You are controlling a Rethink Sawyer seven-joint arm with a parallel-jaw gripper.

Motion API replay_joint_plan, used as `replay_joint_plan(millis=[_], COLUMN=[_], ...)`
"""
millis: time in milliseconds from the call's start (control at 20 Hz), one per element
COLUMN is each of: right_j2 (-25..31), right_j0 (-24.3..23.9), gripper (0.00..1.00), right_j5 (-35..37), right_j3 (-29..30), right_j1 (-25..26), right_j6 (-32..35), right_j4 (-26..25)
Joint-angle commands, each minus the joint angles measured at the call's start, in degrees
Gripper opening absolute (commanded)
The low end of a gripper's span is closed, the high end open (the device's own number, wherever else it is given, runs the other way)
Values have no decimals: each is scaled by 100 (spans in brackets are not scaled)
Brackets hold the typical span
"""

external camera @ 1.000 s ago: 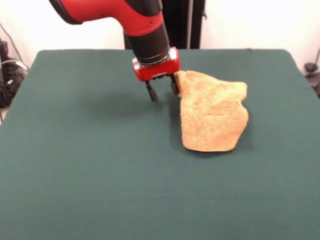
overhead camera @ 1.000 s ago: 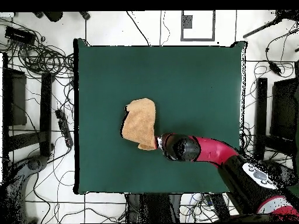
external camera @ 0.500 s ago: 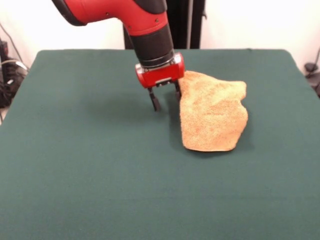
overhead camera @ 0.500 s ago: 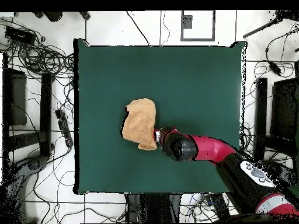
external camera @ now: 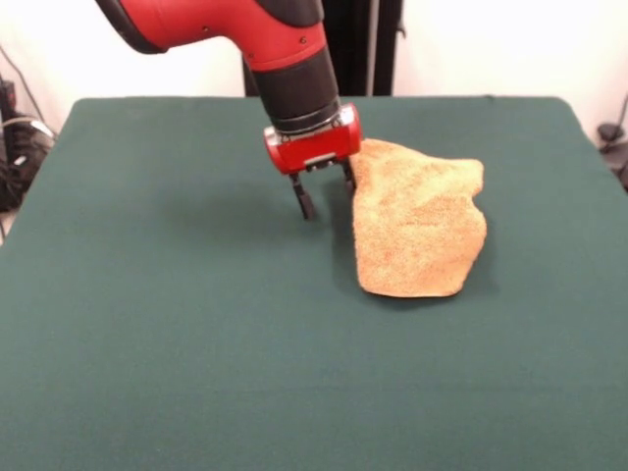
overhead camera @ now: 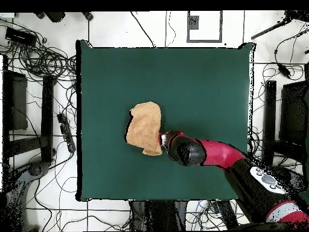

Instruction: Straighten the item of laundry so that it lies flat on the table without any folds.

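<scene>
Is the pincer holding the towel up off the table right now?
No. In the front view the open pincer stands beside the towel, which rests crumpled on the table.

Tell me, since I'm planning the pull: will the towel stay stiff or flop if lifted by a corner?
Probably flop: the towel lies folded with rumpled, uneven edges. It looks light and thin. On the table, its terry pile may drag rather than slide. The hand is open beside it.

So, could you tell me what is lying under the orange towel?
Only the green table shows around the towel. The towel is folded over itself, so its lower layers and anything beneath are covered and cannot be seen.
</scene>
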Motion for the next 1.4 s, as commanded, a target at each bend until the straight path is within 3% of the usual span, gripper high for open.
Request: replay_joint_plan(millis=[50,400,650,1050,1400], right_j2=[637,1002,1000,1191,1559], right_j0=[156,-223,-281,-431,-770], gripper=[100,100,100,100,100], right_j5=[1123,1506,1855,1812,1661], right_j3=[-185,-190,-162,-104,-43], right_j1=[543,946,856,880,1223], right_j6=[-381,-868,-933,-854,-1017], right_j4=[77,-31,-135,-183,-194])
